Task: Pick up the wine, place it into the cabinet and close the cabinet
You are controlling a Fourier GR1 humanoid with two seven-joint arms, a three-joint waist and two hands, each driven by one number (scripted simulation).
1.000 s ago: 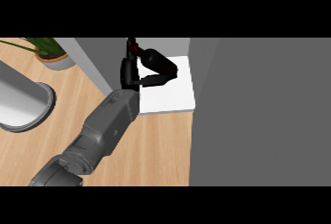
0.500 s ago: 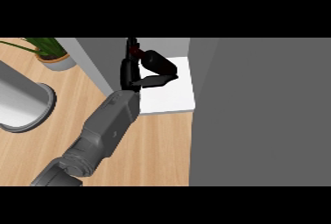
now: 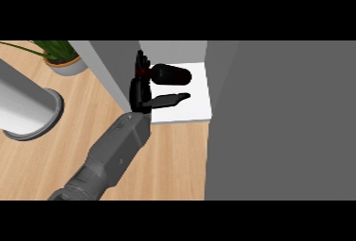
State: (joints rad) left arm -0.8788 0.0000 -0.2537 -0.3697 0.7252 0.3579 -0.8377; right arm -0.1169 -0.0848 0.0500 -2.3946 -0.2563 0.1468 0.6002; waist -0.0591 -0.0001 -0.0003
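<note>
no readable text, labels, numbers, signs

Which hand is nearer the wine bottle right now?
Left. The left hand is at the cabinet shelf, right beside the wine bottle, its fingers straight along the bottle's left end. The right hand is out of view.

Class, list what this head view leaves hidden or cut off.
- Wine bottle: dark, partly behind the left hand; label unreadable.
- Cabinet interior: partly covered by the grey door.
- Right hand: outside the view.
- Potted plant: cut by the upper edge.
</note>
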